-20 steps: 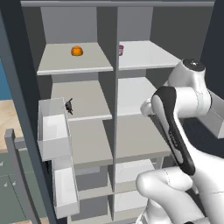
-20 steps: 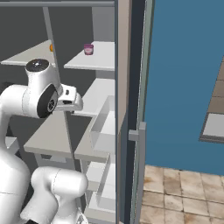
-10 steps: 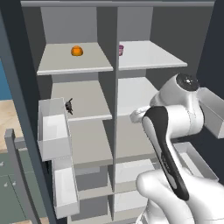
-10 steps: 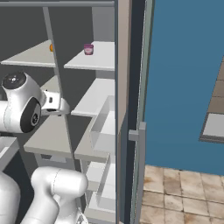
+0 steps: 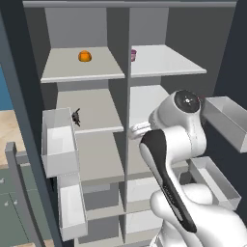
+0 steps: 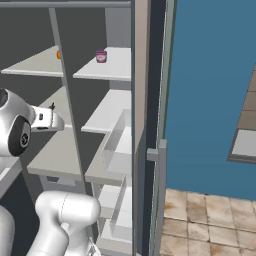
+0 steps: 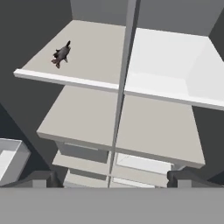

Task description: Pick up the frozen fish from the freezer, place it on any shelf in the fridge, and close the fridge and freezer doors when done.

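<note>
A: Frozen fish (image 5: pixel 76 117) located on second shelf down in the freezer (image 5: pixel 82 144), near front left edge, just beside clear door bin (image 5: pixel 59 141). Lying flat, untouched. Confirmed from hand view (image 7: pixel 61 53): dark, small, well clear of the central divider (image 7: pixel 124 74).

B: Noted. Status of the tool?

A: Tool (image 7: pixel 113 179) spread wide, holding nothing. Fingertips (image 7: pixel 179 176) visible at lower edge of hand view, nothing between them. Aimed down and forward at the shelf stack, roughly in line with the divider, well apart from the fish.

B: Reason for that posture?

A: Judged as an approach stance: opened ahead of the grasp so as to drop over a thin, spiky body. Wrist angled to keep the target in sight.

B: Doors?

A: Both standing open. Freezer door (image 5: pixel 29 159) swung left with bins exposed; fridge door (image 6: pixel 150 150) swung right, edge-on in right base view. Needed open for the transfer.

B: Destination?

A: Fridge (image 5: pixel 164 96), wider half. Shelf (image 5: pixel 164 60) at top carries small purple-pink item (image 5: pixel 133 54) at its left; shelves below appear bare. Round orange item (image 5: pixel 85 56) on top freezer shelf, not relevant.

B: Progress?

A: Early. Pick not yet made. Next step likely a shift left and forward toward the fish.
</note>
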Robot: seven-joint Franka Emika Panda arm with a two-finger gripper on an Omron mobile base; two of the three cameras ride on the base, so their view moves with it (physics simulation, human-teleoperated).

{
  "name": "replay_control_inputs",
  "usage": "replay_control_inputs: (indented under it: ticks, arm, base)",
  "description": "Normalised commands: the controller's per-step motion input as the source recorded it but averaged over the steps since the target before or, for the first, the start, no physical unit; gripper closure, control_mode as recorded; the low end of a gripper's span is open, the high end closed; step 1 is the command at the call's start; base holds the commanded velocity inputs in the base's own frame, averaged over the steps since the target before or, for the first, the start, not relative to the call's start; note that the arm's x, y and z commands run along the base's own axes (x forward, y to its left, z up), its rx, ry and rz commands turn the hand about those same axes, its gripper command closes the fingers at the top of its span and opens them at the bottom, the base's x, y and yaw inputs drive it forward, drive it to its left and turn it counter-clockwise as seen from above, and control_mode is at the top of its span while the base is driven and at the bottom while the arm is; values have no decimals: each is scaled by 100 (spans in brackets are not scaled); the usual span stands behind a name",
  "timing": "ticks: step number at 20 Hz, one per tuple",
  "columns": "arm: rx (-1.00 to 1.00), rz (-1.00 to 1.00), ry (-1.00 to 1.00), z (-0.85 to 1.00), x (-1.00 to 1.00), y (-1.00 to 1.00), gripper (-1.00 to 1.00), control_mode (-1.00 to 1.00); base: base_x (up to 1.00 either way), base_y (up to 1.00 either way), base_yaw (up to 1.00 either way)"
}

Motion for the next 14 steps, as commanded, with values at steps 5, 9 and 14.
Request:
replay_control_inputs:
  ticks: [5, 9, 14]
  arm:
    - [0, 0, 0, 0, 3, -39, -100, -100]
    - [0, 0, 0, 0, 2, -48, -100, -100]
    - [0, 0, 0, 0, 0, -37, -100, -100]
  base:
    - [0, 0, 0]
    - [0, 0, 0]
    - [0, 0, 0]
